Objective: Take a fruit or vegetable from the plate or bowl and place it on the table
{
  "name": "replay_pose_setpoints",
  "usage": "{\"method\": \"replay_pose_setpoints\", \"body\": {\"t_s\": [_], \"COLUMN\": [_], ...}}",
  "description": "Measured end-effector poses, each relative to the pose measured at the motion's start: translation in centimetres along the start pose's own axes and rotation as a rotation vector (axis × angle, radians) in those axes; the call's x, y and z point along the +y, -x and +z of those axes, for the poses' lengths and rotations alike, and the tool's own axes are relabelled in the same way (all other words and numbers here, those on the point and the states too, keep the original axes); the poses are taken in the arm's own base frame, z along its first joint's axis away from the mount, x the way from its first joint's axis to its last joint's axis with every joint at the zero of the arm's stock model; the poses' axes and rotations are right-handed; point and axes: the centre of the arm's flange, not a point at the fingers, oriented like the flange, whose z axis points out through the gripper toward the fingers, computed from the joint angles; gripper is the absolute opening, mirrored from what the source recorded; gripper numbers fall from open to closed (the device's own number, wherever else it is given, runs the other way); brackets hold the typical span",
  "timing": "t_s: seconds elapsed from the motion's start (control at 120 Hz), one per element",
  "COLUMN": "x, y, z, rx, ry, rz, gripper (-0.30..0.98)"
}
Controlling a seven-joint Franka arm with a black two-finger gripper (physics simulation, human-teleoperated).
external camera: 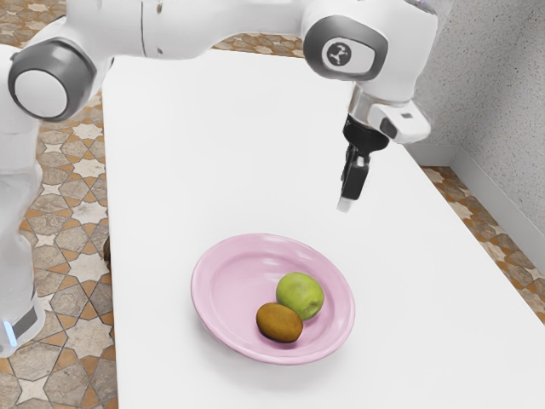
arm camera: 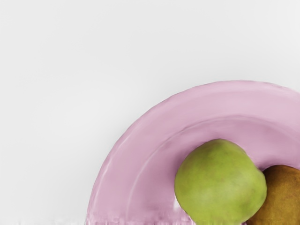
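In the exterior view my gripper [external camera: 345, 203] hangs in the air, above and beyond the pink plate [external camera: 228, 256]; whether its fingers are apart cannot be told from this side. A green round fruit [external camera: 300, 295] and a brown oval fruit [external camera: 279, 323] lie side by side on the plate, toward its edge at the exterior view's lower right. The wrist view has the green fruit [arm camera: 219, 182] beside the partly cut-off brown fruit [arm camera: 281, 194], both on the pink plate [arm camera: 136, 145].
A long white table [external camera: 204, 153] carries the plate. Its surface extends around the plate and under my hand. A speckled grey wall [external camera: 502, 102] stands beyond the table at the exterior view's right, and patterned tiles [external camera: 77, 281] cover the floor.
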Motion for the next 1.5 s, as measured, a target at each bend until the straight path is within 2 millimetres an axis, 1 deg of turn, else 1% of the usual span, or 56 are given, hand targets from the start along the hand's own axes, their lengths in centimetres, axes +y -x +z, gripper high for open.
{"method": "replay_pose_setpoints", "body": {"t_s": [0.075,0.133,0.192,0.233,0.275,0.458,0.542,0.608,0.658,0.775,0.833,0.892,0.992,1.05,1.133,1.2,1.325,1.5], "x": [2.0,3.2,4.5,5.5,6.4,10.4,12.3,13.4,13.1,9.9,9.2,9.8,12.3,12.9,13.0,12.9,12.8,13.0], "y": [1.0,1.6,2.7,3.1,3.2,3.0,3.5,4.8,5.1,5.2,5.6,6.1,6.4,6.5,6.6,7.0,7.3,7.0], "z": [2.0,3.4,4.2,4.9,5.5,6.6,8.3,9.5,10.0,10.6,10.7,10.6,10.4,10.5,10.8,11.7,12.7,13.1], "rx": [-0.038,-0.059,-0.064,-0.066,-0.065,-0.045,-0.050,-0.053,-0.048,-0.033,-0.028,-0.022,-0.014,-0.010,-0.011,-0.019,-0.024,-0.011], "ry": [-0.006,-0.008,-0.011,-0.012,-0.013,-0.002,0.023,0.042,0.051,0.067,0.071,0.073,0.078,0.084,0.098,0.114,0.131,0.144], "rz": [0.081,0.140,0.201,0.245,0.288,0.456,0.519,0.560,0.570,0.539,0.539,0.561,0.624,0.644,0.653,0.654,0.658,0.669], "gripper": [0.68,0.68,0.68,0.68,0.68,0.68,0.68,0.68,0.68,0.68,0.68,0.68,0.68,0.68,0.68,0.68,0.68,0.68]}}
